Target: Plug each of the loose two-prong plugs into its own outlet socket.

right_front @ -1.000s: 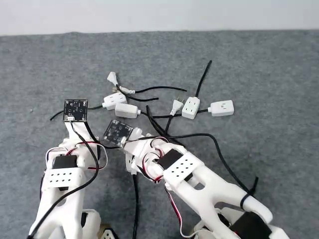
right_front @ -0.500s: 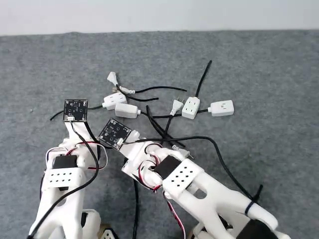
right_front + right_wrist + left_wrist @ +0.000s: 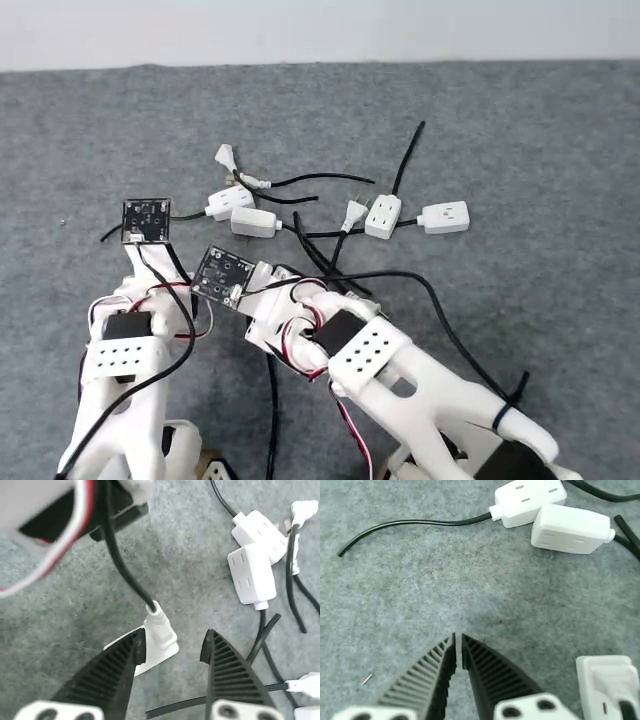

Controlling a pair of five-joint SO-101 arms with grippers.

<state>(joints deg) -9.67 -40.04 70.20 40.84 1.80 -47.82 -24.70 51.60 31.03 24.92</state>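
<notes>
Two white outlet sockets (image 3: 230,203) (image 3: 255,222) lie side by side on the grey carpet, and two more (image 3: 383,215) (image 3: 445,217) lie farther right. A loose two-prong plug (image 3: 353,212) lies beside the third socket, and another plug (image 3: 225,157) lies farther back. My left gripper (image 3: 458,642) is shut and empty, low over bare carpet short of the socket pair (image 3: 527,500) (image 3: 570,527). My right gripper (image 3: 175,635) is open and holds nothing. It hangs over a white connector (image 3: 160,630) on the carpet, with the socket pair (image 3: 250,575) beyond.
Black cords (image 3: 330,180) criss-cross the carpet around the sockets, and one long cord (image 3: 440,310) loops over the right arm (image 3: 370,350). The left arm (image 3: 125,350) stands close beside it. A loose cord end (image 3: 342,552) lies left of the sockets.
The right arm has swung left toward the left arm, and its wrist board now sits closer to it. The left arm's wrist has shifted slightly left.
</notes>
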